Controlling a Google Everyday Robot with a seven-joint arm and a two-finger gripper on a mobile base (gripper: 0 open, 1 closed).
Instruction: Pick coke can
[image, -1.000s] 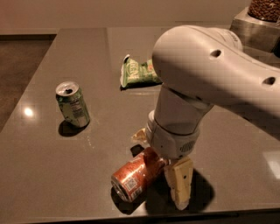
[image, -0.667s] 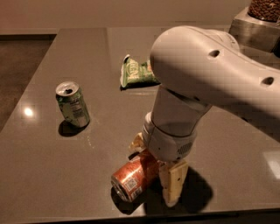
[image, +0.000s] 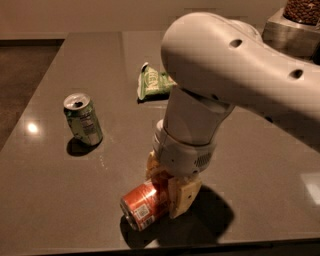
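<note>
Coke can (image: 142, 209): not yet lifted, nor yet pinched from both sides; on its side near the front edge of the surface (image: 55, 185), silver end and barcode label toward the camera.
Hand (image: 169, 192): down over the can's far half, closing on it; nearer of the two fingers (image: 184, 196), clear of the can to the right a second ago, now close to its wall.
Meaning: grasp still being made; lift likely next, with some risk of slipping on the round wall.
Green can (image: 83, 120): upright, well apart to the left, unmoved.
Green snack bag (image: 152, 82): farther back, partly behind the arm, unmoved.
Metal container (image: 290, 32): far right corner, partly out of view.
</note>
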